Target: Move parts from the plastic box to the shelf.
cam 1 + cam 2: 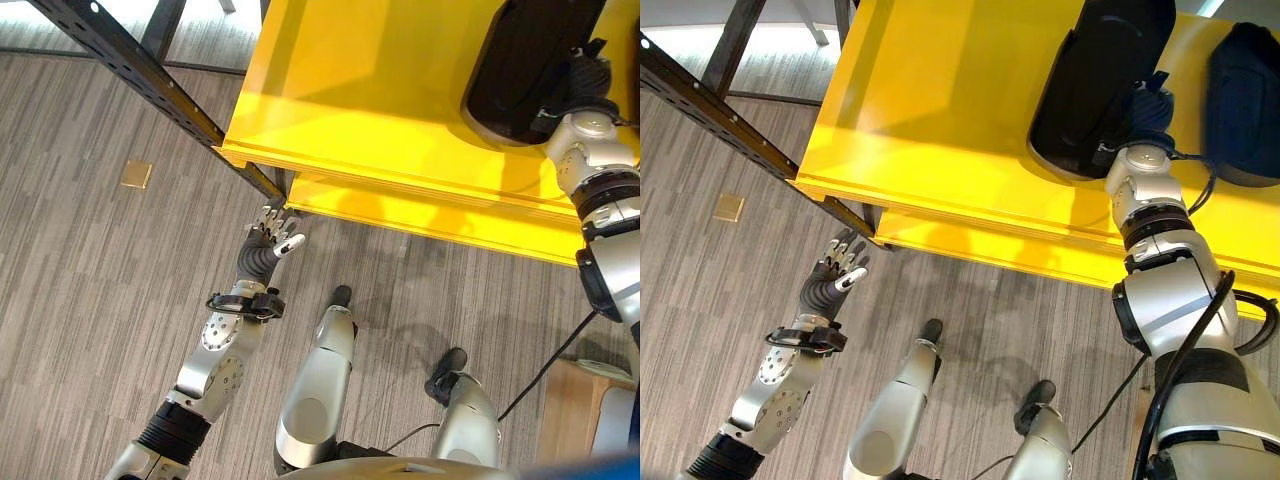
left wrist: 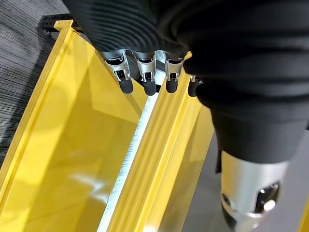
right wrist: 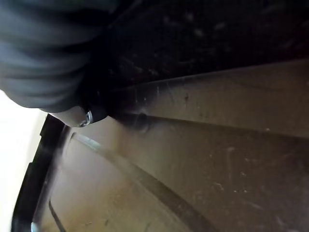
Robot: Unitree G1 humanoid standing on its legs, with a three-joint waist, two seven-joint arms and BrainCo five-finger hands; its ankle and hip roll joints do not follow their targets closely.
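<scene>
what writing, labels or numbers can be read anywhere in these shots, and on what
None can be read.
Yellow shelf: plain, no print.
Black part on the shelf, by the right robot hand: no readable marking; a tiny pale speck near its edge is too small to tell.
Second dark part: no label seen.
Small tan square on the floor: blank.
Left robot hand: no print.

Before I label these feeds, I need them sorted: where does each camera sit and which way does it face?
Left eye view: head, looking down at the yellow shelf, left hand and black part.
Right eye view: head, same scene, right hand at the part.
Left wrist view: along the fingers toward the shelf edge.
Right wrist view: pressed close to the dark part.
</scene>
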